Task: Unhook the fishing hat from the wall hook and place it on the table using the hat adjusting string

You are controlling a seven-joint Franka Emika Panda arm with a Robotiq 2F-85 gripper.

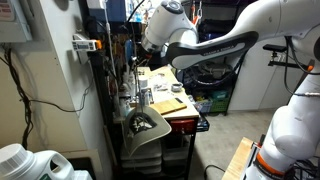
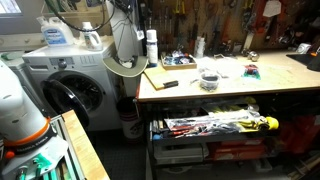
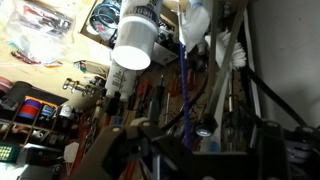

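Observation:
The fishing hat (image 1: 143,123) hangs at the near end of the table (image 1: 172,104), khaki with its dark inside facing the camera. In an exterior view it (image 2: 122,66) hangs off the left end of the table (image 2: 230,88). My gripper (image 1: 139,64) is well above the hat. In the wrist view the dark fingers (image 3: 190,152) fill the bottom edge. The hat adjusting string (image 3: 185,95) runs down between them, with a shiny cord lock (image 3: 205,130) beside it. The fingers are too dark to show whether they grip it. The hook is hidden.
Pale grey stacked trays (image 1: 140,153) stand under the hat. A washing machine (image 2: 70,88) stands next to the table's end. White bottles (image 2: 151,45) and small items sit on the top. An open drawer of tools (image 2: 215,125) juts out in front.

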